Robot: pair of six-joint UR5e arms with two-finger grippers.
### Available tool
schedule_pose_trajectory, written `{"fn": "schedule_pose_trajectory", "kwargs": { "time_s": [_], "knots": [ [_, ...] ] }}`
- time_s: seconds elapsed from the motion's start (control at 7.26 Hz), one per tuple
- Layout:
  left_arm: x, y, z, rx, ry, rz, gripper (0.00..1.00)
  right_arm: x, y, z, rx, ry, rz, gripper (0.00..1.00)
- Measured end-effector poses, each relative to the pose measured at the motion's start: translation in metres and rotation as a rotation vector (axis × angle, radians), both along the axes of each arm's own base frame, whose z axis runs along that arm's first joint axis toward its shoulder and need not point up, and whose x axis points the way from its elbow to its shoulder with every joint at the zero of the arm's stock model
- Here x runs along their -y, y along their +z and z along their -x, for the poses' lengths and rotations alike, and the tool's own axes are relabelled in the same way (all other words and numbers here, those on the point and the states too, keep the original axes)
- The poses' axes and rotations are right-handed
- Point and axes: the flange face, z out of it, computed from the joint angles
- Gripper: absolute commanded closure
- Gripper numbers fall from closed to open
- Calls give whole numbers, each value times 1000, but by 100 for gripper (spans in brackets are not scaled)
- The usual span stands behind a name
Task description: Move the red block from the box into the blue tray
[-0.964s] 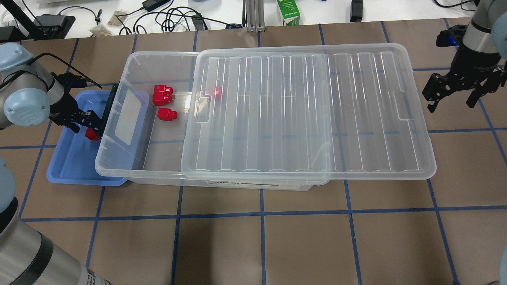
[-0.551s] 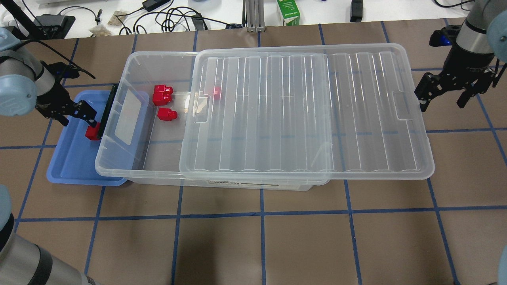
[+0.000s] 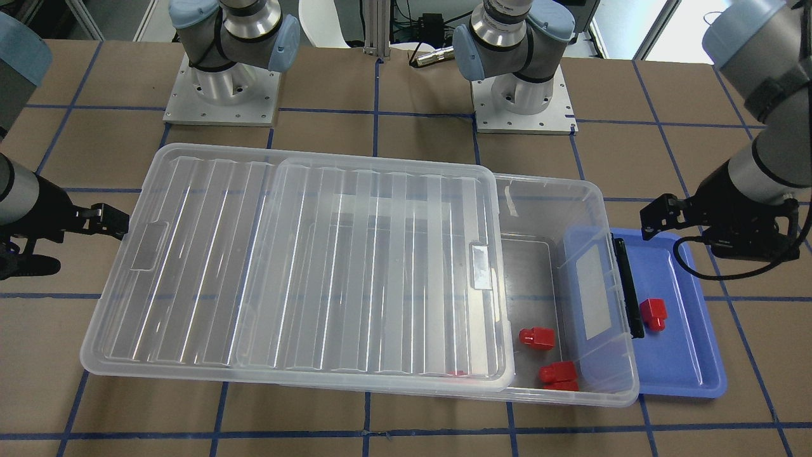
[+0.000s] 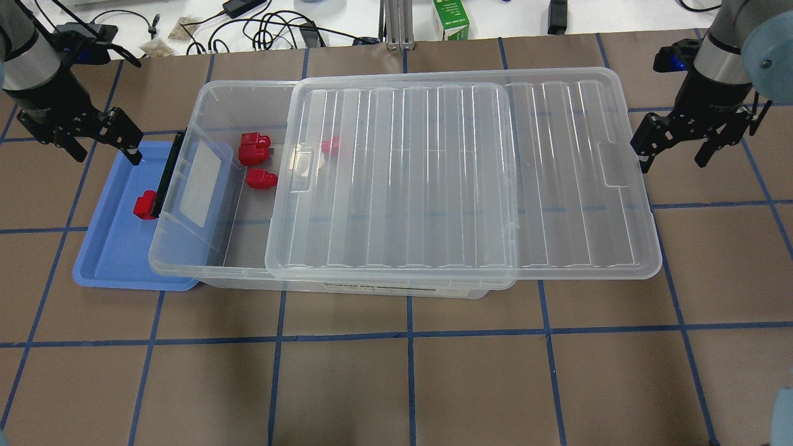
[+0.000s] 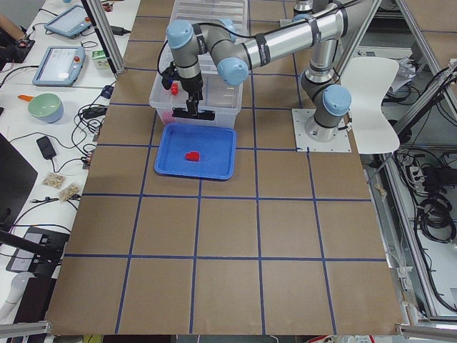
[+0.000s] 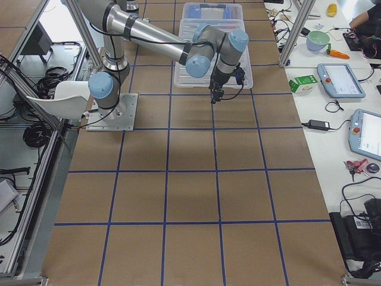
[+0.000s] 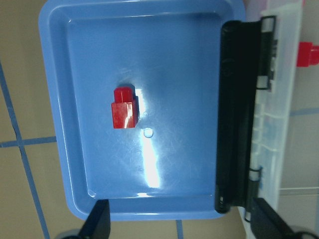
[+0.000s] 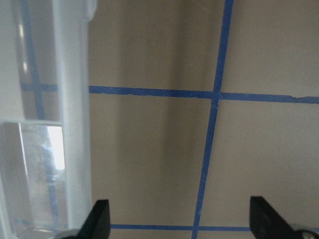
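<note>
— Now that the left tool has lifted clear, jaws wide and empty, where's the glossy red plastic block?
— It lies alone in the shallow blue plastic tray, squarish with a stub, beside the black latch of the clear plastic bin. The right tool gapes too, and the ribbed translucent lid has slid traywards.

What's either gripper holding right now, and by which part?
Nothing. The left gripper is open and empty near the blue tray, where the red block lies loose. The right gripper is open over the table beside the lid.
</note>
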Motion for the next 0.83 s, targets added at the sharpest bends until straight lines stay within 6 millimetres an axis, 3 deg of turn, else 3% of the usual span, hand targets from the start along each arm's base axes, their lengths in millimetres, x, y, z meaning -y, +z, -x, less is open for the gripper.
{"fn": "schedule_pose_trajectory", "kwargs": {
  "time_s": [0.28, 0.55, 0.83],
  "knots": [
    [-22, 35, 73, 22, 21, 45, 0, 3, -2, -27, -13, -7, 7, 0],
    [-45, 53, 148, 23, 44, 90, 0, 4, -4, -52, -25, -24, 9, 0],
    [-61, 62, 191, 18, 38, 113, 0, 4, -5, -75, -36, -40, 16, 0]
  ]
}}
